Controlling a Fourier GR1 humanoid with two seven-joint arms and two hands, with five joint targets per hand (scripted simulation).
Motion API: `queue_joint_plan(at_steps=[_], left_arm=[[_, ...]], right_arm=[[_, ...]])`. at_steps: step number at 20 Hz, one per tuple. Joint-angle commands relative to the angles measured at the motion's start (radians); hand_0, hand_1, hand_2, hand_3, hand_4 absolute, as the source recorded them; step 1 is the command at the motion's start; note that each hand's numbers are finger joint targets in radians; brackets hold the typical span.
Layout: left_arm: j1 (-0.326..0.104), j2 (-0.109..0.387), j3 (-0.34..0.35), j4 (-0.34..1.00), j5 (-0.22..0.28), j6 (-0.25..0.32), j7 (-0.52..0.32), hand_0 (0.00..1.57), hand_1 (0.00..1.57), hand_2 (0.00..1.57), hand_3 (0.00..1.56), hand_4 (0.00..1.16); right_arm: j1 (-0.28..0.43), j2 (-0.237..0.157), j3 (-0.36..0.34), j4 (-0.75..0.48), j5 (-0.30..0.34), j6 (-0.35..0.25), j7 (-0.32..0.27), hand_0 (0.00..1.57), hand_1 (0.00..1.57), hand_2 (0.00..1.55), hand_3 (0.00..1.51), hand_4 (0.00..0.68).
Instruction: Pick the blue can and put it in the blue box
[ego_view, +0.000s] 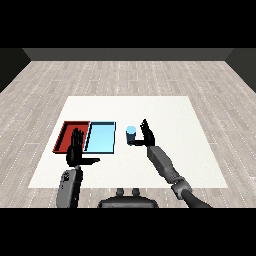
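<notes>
My right hand (147, 135) is open at the blue can's (131, 134) three o'clock, ready to grab; the blue tray (100, 138) waits at nine.

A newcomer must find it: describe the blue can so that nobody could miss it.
On the white table, look just right of the light blue tray. The small light blue cylindrical can stands upright there, beside the right hand; it is the only upright, round object.

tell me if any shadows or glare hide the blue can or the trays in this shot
Head view: lighting is flat and even, with no glare and no strong shadows on the table. The blue can shows beside the right hand. The left hand overlaps the red tray; the light blue tray is unobstructed.
</notes>
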Motion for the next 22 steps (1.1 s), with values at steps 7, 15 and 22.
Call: queue_joint_plan(at_steps=[7, 15, 22], left_arm=[[0.016, -0.034, -0.051, -0.102, -0.019, 0.057, 0.077, 0.00, 0.00, 0.00, 0.00, 0.00], [0.017, 0.014, 0.020, -0.034, 0.020, -0.001, 0.013, 0.00, 0.00, 0.00, 0.00, 0.00], [0.048, -0.006, -0.008, -0.051, 0.001, 0.006, 0.010, 0.00, 0.00, 0.00, 0.00, 0.00]], right_arm=[[-0.078, 0.001, 0.162, 0.144, -0.195, -0.016, -0.099, 0.00, 0.00, 0.00, 0.00, 0.000], [-0.167, 0.001, 0.146, 0.189, -0.225, 0.025, -0.041, 0.00, 0.00, 0.00, 0.00, 0.000], [-0.185, 0.001, 0.205, 0.296, -0.266, 0.055, -0.127, 0.00, 0.00, 0.00, 0.00, 0.000]])
